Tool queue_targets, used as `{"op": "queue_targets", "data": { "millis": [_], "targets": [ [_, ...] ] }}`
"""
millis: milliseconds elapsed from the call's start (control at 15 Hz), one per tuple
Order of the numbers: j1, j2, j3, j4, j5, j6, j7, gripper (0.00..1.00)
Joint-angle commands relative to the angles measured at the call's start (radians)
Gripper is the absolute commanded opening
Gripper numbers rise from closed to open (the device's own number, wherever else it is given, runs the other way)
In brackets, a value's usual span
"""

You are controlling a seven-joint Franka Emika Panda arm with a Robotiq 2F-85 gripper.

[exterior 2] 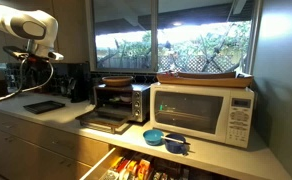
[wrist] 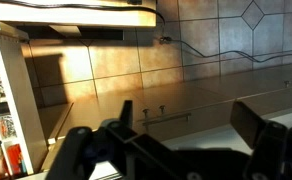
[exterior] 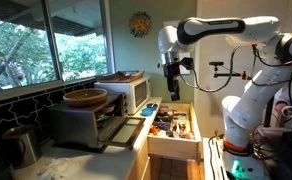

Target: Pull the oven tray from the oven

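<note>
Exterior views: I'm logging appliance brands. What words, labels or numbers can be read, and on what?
No text is readable in any view.
On the white microwave, control panel markings: too small and blurred.
On the oven, control markings: blurred.
In the drawer, print on the packets: too small.

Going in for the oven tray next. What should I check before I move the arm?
1. Oven door down: ok, open in both exterior views.
2. Gripper open: ok, fingers wide apart in the wrist view.
3. Gripper lined up with the cavity: not ok, it hangs well away from the oven, and the wrist view faces tiled floor.
4. Oven tray seated inside: cannot tell, cavity too dark.
5. Wooden bowl: ok, on top of the oven, clear of the opening.
</note>
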Motion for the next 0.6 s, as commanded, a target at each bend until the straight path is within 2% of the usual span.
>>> {"op": "queue_targets", "data": {
  "millis": [0, 267, 400, 533],
  "targets": [
    [-0.031, 0.000, 0.021, 0.004, 0.011, -0.008, -0.013, 1.00],
    [-0.066, 0.032, 0.043, -0.006, -0.219, 0.107, -0.145, 1.00],
    [-0.077, 0.067, 0.036, -0.020, -0.326, 0.206, -0.212, 1.00],
    [-0.087, 0.118, 0.032, -0.039, -0.421, 0.360, -0.255, 1.00]
  ]
}}
